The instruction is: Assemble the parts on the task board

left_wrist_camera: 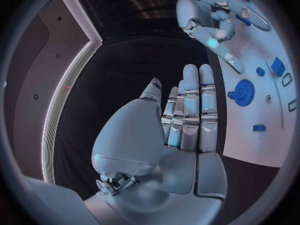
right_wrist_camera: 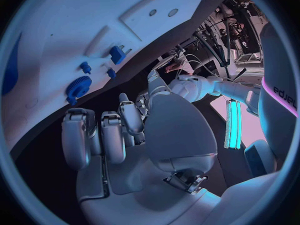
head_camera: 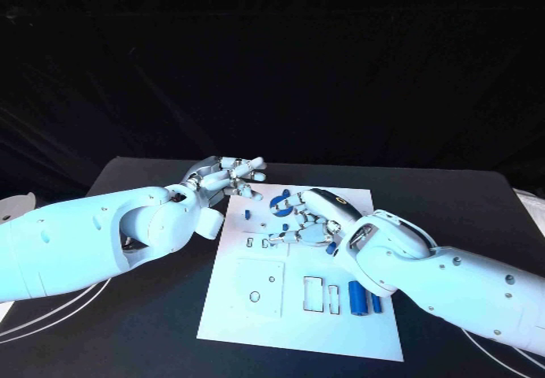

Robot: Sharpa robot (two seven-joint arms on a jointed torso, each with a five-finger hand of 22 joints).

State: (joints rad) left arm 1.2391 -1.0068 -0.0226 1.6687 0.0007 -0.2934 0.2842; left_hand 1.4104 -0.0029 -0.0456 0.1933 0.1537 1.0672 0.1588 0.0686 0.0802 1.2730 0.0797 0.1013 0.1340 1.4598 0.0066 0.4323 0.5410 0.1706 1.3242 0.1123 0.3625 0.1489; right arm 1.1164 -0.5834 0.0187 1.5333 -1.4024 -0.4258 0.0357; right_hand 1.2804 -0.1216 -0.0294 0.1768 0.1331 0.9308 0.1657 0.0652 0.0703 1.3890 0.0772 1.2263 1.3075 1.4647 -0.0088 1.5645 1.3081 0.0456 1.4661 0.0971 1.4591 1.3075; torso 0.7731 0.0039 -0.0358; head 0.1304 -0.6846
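The white task board (head_camera: pixel 298 315) lies in the middle of the black tabletop (head_camera: pixel 136 331), its long side running away from the robot. The left robot hand (head_camera: pixel 228 177) hovers at the board's far left corner; in the left wrist view its fingers (left_wrist_camera: pixel 190 110) are stretched out straight and side by side, released and holding nothing. The right robot hand (head_camera: pixel 309 216) reaches over the far half of the board with its fingers curled down towards the surface; it holds nothing. Near the board's right edge two blue cylinders (head_camera: pixel 357 298) lie side by side, just beside a row of narrow rectangular cut-outs (head_camera: pixel 323 293). In the left wrist view a blue gear (left_wrist_camera: pixel 242 91) sits on the board near the left hand's fingertips, with a small blue block (left_wrist_camera: pixel 277 65) close by.
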